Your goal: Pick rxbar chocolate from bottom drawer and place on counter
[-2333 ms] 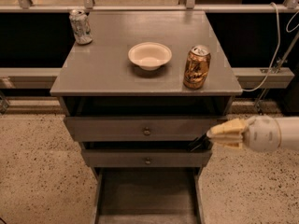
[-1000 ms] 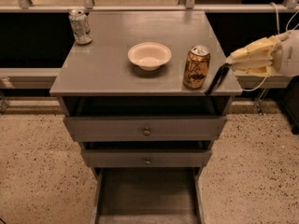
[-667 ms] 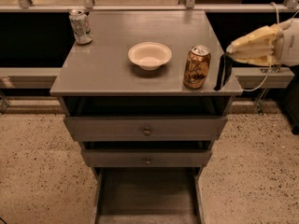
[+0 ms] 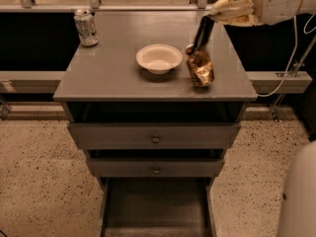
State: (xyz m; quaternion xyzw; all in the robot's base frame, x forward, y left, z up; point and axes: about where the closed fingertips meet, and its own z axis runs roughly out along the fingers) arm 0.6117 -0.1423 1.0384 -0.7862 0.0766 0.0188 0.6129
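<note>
My gripper (image 4: 213, 15) is at the upper right, above the right side of the counter (image 4: 113, 68). It is shut on the rxbar chocolate (image 4: 202, 33), a thin black bar that hangs down from the fingers, tilted, with its lower end at the top of the gold-brown can (image 4: 200, 68). The bottom drawer (image 4: 155, 206) is pulled open below the two knobbed drawers, and its grey floor shows bare.
A white bowl (image 4: 159, 58) sits mid-counter, left of the gold-brown can. A silver can (image 4: 86, 27) stands at the counter's back left corner. A white rounded robot part (image 4: 298, 196) fills the lower right. A cable and rail run at the right.
The gripper has risen from beside the drawers to above the counter and moved left, carrying the black bar, which now hangs over the gold-brown can.
</note>
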